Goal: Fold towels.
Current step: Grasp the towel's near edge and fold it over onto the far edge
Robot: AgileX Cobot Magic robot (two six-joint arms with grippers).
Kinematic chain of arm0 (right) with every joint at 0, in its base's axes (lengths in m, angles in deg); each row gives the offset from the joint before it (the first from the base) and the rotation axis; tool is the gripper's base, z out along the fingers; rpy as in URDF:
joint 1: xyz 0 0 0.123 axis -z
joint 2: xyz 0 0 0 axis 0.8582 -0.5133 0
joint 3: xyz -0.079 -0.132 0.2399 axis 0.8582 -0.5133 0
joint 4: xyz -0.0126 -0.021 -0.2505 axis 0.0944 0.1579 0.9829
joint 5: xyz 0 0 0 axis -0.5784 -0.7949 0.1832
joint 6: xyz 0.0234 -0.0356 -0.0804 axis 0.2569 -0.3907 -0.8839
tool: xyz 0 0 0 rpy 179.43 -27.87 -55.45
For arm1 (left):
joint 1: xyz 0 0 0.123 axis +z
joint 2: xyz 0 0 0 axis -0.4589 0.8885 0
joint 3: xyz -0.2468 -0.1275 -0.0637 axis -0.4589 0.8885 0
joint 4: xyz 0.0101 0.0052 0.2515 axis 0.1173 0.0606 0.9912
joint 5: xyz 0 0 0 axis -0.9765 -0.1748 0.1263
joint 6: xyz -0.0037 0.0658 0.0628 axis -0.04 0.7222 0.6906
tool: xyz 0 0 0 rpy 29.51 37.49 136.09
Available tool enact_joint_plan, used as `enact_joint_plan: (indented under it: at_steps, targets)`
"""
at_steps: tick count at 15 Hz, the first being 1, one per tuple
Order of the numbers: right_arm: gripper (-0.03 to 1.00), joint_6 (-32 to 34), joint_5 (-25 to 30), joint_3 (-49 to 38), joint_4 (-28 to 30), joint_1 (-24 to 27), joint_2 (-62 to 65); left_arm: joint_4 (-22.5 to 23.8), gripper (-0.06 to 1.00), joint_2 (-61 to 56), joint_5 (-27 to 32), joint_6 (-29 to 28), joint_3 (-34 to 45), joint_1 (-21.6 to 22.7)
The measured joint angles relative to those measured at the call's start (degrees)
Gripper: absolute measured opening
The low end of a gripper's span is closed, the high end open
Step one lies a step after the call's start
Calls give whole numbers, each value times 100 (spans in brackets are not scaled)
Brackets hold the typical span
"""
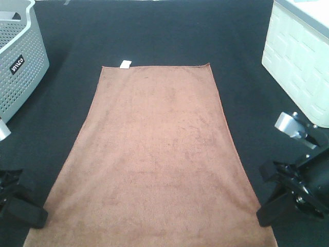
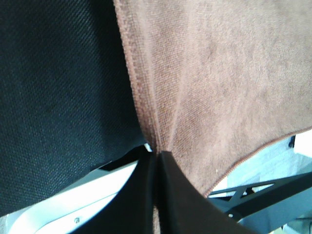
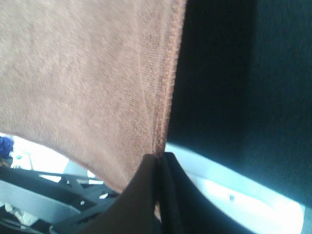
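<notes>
Left wrist view showed the left gripper with its jaws pressed together on the left edge of the towel close to its near corner, the brown cloth puckering where it entered the pinch. The right wrist view showed the same on the other side: the right gripper was clamped tight on the stitched right edge near its corner. The step in hand looked like the first fold. Both near corners were gripped and nothing was folded yet, since in the exterior high view the towel lay flat and full-length on the black table mat. Its near end seemed to reach past the table's front edge, and its far end lay square, with a small white tag at the far-left corner. The next move would likely call for both arms to lift together and carry the near edge over the cloth toward the far edge — level with each other, so that corner met corner and the sides lined up. A grey perforated basket stood at the far left and a white box at the far right, both well apart from the towel, and neither lay in the path of the fold. The main risk, as I judged it, was cloth slipping from so thin a pinch — or one arm leading the other and skewing the fold.
</notes>
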Motion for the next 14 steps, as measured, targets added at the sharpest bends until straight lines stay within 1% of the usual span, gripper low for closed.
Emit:
enact_joint_plan:
  at_steps: [2, 3, 5, 7, 9, 14]
  targets:
    - [2, 6, 0, 275, 86, 0, 11, -17, 0, -34, -218, -23, -57, 0]
    - [2, 11, 0, 556, 155, 0, -52, -17, 0, -29, -367, -23, -178, 0]
    - [2, 115, 0, 1226, 264, 0, -355, -17, 0, 138, -653, -23, -647, 0]
    - [2, 172, 0, 2120, 338, 0, -905, -6, 0, 670, -814, -23, -1404, 0]
    - [2, 338, 57, 3042, 435, 0, -1501, 120, 0, 1415, -865, -23, -2343, 0]
    - [2, 1152, 355, 5781, 1272, 0, -3277, 252, 0, 3174, -928, -23, -4744, 0]
